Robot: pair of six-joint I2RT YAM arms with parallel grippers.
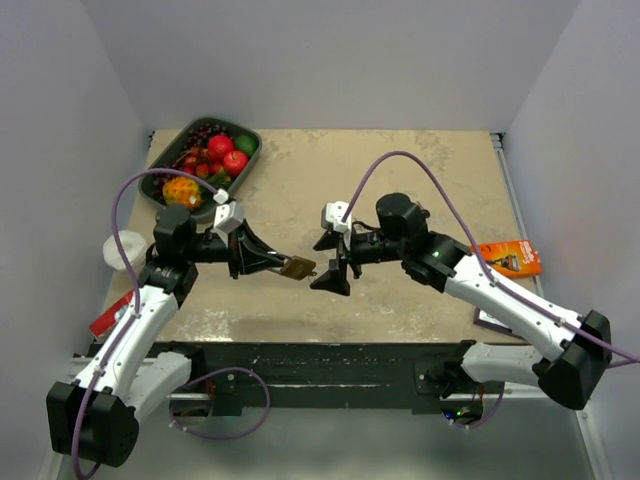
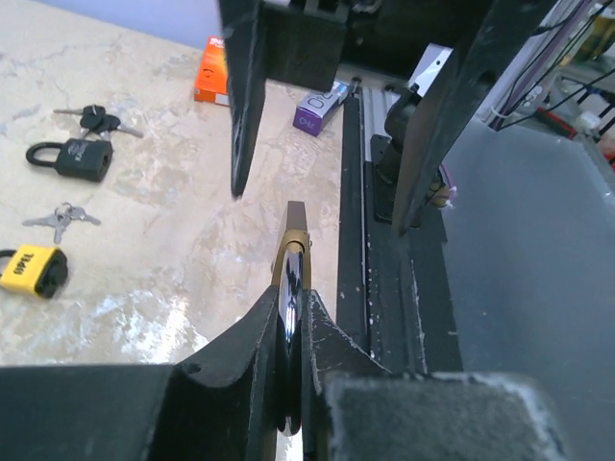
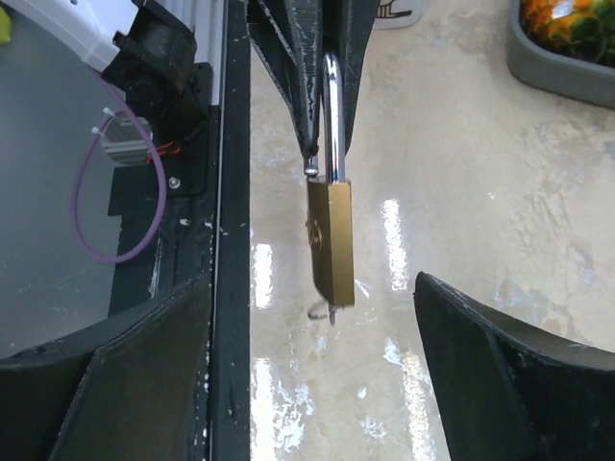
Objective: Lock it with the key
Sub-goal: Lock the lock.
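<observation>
While clamping the brass padlock [image 3: 331, 240] by its shackle [image 3: 332, 106] in the narrow left claw [image 1: 283, 266], hold it dead steady, clear of the bench [image 1: 400, 190], between the two arms near the front edge. Looks unlatched, with one shackle leg ending just outside the body. Faced by the right claw [image 1: 332, 262], spread wide and empty, aimed at the padlock's keyhole end, just beside it, touching nothing. Small metal bit [image 3: 322, 312] poking from that end, probably the key, too small to be sure.

To do this step well: bring the right claw squarely onto the keyhole end. Close gently on the key head alone, never on the body. Turn about the lock's own axis, without dragging it sideways against the left grip. Press the loose shackle leg home if locking calls for it. Likely risk: slip of the smooth shackle in the left claw under the twist.

Counted:
- three padlocks: brass one in the air, black padlock [image 2: 69, 158] and yellow padlock [image 2: 34, 271] lying on the bench
- two bunches of keys near them: dark-headed bunch [image 2: 96, 120], silver bunch [image 2: 62, 218]
- one orange packet [image 2: 211, 72]
- one purple box [image 2: 320, 108]
- one tray of fruit [image 1: 257, 148]
</observation>
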